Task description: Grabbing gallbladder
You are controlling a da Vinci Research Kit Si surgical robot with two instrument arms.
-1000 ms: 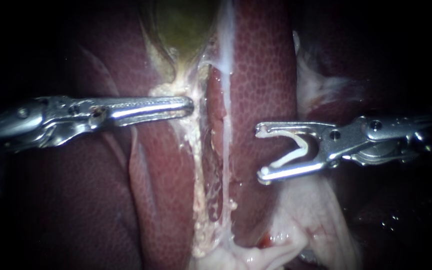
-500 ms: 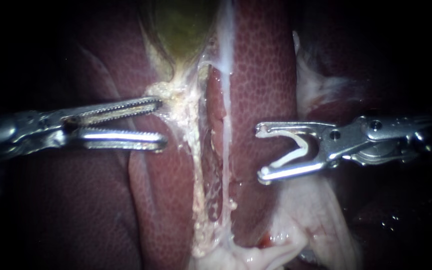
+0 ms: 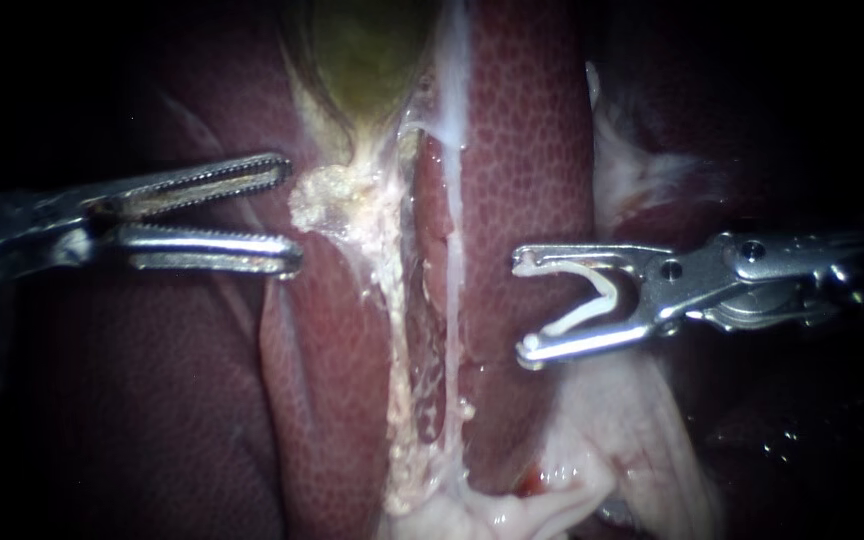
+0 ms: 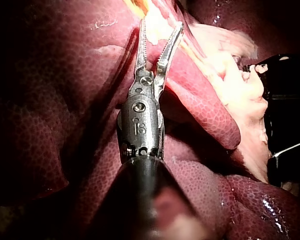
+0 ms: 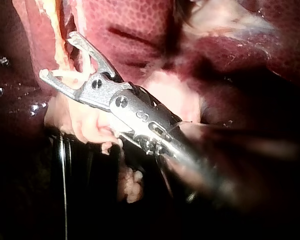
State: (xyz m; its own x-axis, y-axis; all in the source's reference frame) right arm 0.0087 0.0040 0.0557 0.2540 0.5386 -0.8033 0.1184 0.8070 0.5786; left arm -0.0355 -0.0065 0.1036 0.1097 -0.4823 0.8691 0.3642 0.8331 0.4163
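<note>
Left instrument (image 3: 290,215) jaws parted, empty — tips beside pale tissue (image 3: 337,195) below gallbladder (image 3: 362,50); right instrument (image 3: 520,305) jaws spread wide over liver (image 3: 522,150).

This is a surgical practice bench, seen close up through an endoscope. Mottled dark-red liver (image 3: 522,150) fills the centre of the frame, with the greenish gallbladder (image 3: 362,50) at upper centre. Both are brightly lit, while the edges are in darkness. The slender metal left instrument (image 3: 292,215) and right instrument (image 3: 520,305) enter from opposite sides.
</note>
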